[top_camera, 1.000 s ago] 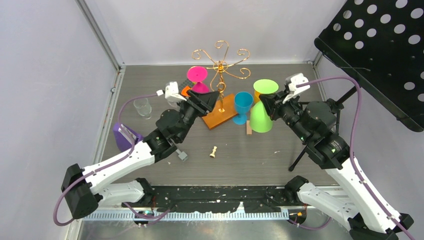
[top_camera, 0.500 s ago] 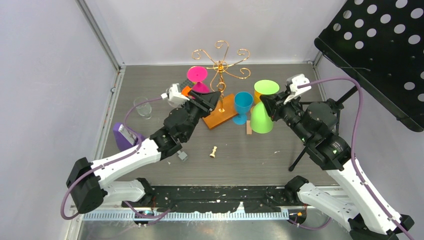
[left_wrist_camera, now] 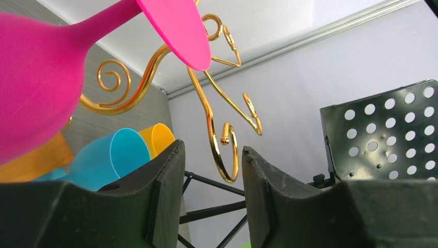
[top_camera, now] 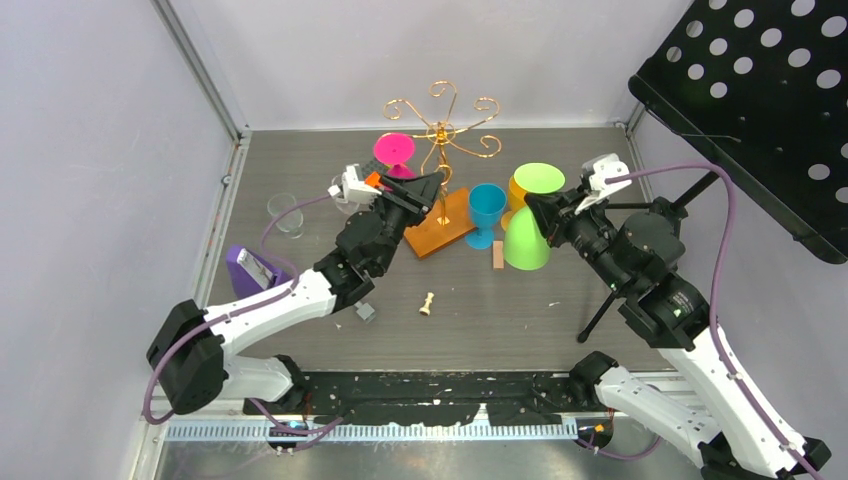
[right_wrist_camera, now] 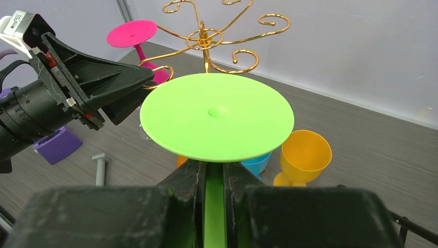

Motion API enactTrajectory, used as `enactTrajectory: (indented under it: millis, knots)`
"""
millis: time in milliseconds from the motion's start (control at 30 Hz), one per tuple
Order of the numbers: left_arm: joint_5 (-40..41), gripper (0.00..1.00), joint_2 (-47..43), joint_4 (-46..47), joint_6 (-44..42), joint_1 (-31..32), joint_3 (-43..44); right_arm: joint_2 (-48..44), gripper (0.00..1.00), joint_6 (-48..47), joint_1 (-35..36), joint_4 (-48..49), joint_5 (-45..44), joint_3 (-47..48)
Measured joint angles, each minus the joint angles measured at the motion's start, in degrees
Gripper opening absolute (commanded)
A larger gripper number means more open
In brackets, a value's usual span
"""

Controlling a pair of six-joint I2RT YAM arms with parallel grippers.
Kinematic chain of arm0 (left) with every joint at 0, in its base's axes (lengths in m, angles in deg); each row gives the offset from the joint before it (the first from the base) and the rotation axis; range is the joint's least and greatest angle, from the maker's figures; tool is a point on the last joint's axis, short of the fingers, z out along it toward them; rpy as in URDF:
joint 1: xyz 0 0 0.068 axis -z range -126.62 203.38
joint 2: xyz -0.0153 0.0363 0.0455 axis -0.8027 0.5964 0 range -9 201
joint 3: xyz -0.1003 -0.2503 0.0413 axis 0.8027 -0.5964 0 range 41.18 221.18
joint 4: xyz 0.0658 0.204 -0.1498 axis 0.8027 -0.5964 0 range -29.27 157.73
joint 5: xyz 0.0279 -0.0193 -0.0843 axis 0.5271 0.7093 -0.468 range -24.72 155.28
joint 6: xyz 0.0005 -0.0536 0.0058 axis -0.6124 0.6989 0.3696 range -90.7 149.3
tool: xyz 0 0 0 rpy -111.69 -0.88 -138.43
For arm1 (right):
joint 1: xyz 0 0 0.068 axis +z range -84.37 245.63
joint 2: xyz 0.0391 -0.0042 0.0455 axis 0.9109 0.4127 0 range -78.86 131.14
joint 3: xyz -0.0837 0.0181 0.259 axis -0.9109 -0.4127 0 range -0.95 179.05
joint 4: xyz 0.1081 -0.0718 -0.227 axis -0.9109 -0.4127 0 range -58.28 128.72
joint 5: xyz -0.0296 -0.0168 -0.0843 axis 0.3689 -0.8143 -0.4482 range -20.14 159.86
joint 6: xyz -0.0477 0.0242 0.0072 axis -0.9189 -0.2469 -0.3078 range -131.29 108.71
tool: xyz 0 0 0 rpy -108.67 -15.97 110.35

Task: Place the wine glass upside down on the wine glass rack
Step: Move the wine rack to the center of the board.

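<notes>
top view, rack: wine glass rack (top_camera: 440,130) stands on its wooden base (top_camera: 440,235), mid-way along the table (top_camera: 300,160), toward the far edge.
top view, glass: green wine glass (top_camera: 524,242) is held just right of the blue glass (top_camera: 487,205), foot up and bowl down. It is not at the rack.
top view, change: over the last second the left gripper (top_camera: 418,190) has pushed forward to the rack post. The right gripper (top_camera: 532,208) and its glass have drifted slightly right.
left wrist, tool: jaws apart. A gold curl shows in the gap; whether it lies between the pads or beyond them, cannot tell. Pink glass (left_wrist_camera: 36,77) is inverted close by a rack arm.
right wrist, tool: fingers clamped on the green stem just under the foot disc. The rack arms are ahead, apart from it.
meaning (judgement): the left arm looks set to steady the rack. The glass is already inverted; the hang itself is still to do.
risk (judgement): the left gripper crowds the near arms, so a free curl must be chosen.
</notes>
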Motion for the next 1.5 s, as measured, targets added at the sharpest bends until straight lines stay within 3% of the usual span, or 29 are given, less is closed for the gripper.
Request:
enactTrajectory:
  millis: [500,733,1500]
  knots:
    - [0.5,0.16,2.3,3.7,1.7,-0.6,0.7,-0.5,0.05,1.0,0.0,-0.9,0.0,-0.7]
    - [0.5,0.00,1.9,3.2,1.7,-0.9,0.9,-0.6,0.05,1.1,0.0,-0.9,-0.2,-0.7]
    - [2.9,0.00,-7.8,-9.6,1.0,-1.5,-1.2,1.6,0.06,1.6,0.0,-0.8,-0.3,-0.7]
